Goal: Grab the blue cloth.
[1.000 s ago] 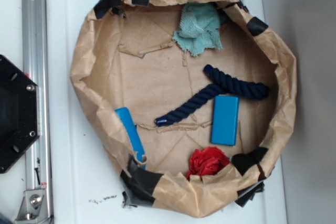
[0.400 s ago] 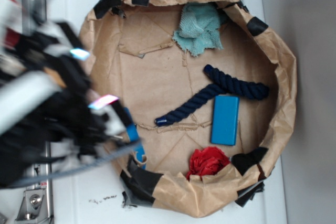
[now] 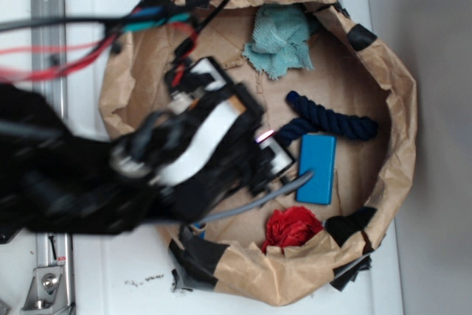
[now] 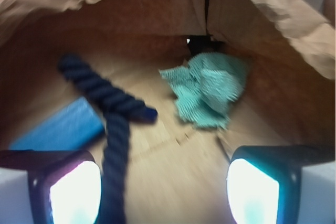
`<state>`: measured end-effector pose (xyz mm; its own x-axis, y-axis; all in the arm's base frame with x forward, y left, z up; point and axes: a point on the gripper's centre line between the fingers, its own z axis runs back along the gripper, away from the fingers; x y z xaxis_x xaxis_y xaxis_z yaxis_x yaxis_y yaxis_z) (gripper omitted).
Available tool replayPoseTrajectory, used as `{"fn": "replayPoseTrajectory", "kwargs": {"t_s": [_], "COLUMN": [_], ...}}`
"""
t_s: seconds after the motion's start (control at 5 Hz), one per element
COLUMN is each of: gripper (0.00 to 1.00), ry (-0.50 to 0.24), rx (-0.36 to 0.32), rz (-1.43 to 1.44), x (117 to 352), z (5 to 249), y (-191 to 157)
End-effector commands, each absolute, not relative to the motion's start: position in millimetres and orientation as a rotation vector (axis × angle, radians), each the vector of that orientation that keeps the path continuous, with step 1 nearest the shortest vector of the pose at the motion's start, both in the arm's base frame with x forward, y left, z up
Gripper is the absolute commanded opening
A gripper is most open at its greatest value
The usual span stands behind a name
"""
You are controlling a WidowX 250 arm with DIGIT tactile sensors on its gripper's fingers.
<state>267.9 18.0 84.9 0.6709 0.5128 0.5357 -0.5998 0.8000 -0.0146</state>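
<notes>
Approaching the cloth (image 4: 207, 94) at the bag's (image 3: 398, 101) far rim, the tool (image 4: 163, 182) is hanging spread, seemingly empty; next, it needs advancing past the rope (image 4: 107, 108).

Moved in from the left edge to over the middle of the crumpled brown paper basin (image 3: 402, 130): black robot arm (image 3: 110, 182), motion-blurred, only partly in view a moment ago. Hand (image 3: 269, 156) now above the basin floor, fingers spread in the wrist view, short of the pale teal-blue gauzy cloth (image 3: 279, 38). Now hidden under the arm: near end of the dark navy twisted rope (image 3: 328, 119) and most of the bright blue bar at the basin's left wall. Red and teal cables (image 3: 110, 35) now trailing across the upper left.
</notes>
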Motion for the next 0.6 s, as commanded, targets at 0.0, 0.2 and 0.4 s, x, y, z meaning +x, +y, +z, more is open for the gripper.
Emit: {"fn": "replayPoseTrajectory", "kwargs": {"t_s": [0.0, 0.2, 0.4], "gripper": [1.0, 1.0, 1.0], "ry": [-0.53, -0.525, -0.526], "rx": [0.155, 0.137, 0.134], "rz": [0.778, 0.802, 0.748], "x": [277, 272, 294], "z": [82, 79, 60], "y": [70, 80, 74]}}
